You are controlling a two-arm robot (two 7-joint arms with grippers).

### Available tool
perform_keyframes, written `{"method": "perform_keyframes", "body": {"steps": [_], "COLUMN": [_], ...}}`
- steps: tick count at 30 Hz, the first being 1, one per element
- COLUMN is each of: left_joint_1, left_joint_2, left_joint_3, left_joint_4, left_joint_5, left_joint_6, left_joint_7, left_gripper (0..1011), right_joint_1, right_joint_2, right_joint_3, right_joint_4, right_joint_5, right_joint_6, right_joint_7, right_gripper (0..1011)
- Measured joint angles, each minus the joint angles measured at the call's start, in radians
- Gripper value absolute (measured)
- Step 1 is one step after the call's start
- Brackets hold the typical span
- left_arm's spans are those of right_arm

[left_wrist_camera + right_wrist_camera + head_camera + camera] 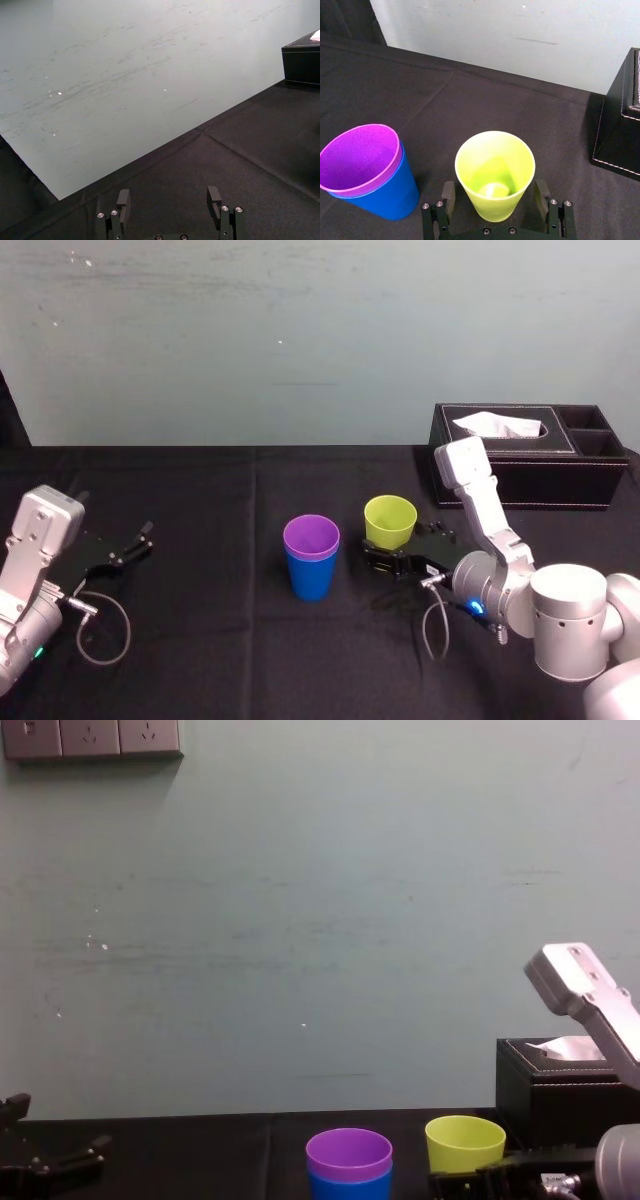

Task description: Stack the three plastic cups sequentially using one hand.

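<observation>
We're on the last cup now: the purple plastic tumbler (pixel 311 536) sits nested inside the blue plastic tumbler (pixel 312 580) near the middle of the black-clothed table (pixel 200 640), and the yellow-green plastic tumbler (pixel 495 165) stands alone just to their right and a touch farther back. Our right hand (pixel 495 190), the long black one on the silver wrist, comes in low from the near side and brackets that yellow-green tumbler. Its fingers (pixel 448 192) stand apart on either side of the lower wall, with a sliver of dark cloth between each one and the plastic, so it is open and has hold of nothing. By our reckoning, the step is to close, lift and carry left. We want the squeeze centred and gentle, because a thin tapered wall like this will likely flex or slide upward out of a hard pinch. Gripping low looks like a good choice, since it leaves the tumbler's upper part free. Then we need a straight lift high enough for its base to pass above the purple rim before moving left, or we risk knocking the pair over. We line the base up over the purple mouth, lower it upright, and let go only once it seats. The black leather tissue box (pixel 530 465) sits far right, well apart from that path. Our left hand (pixel 130 545) rests at the far left of the table, open and holding nothing.
</observation>
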Motion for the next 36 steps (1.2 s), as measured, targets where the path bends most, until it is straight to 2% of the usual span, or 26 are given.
{"method": "perform_keyframes", "body": {"steps": [14,36], "left_joint_1": [0.000,0.000], "left_joint_2": [0.000,0.000], "left_joint_3": [0.000,0.000], "left_joint_4": [0.000,0.000], "left_joint_5": [0.000,0.000], "left_joint_6": [0.000,0.000], "left_joint_7": [0.000,0.000], "left_gripper": [1000,1000], "right_joint_1": [0.012,0.016], "right_joint_2": [-0.027,-0.049], "right_joint_3": [0.013,0.028], "right_joint_4": [0.034,0.058], "right_joint_5": [-0.022,-0.051], "right_joint_6": [0.004,-0.021], "right_joint_7": [0.002,0.001], "right_gripper": [1002,1002]}}
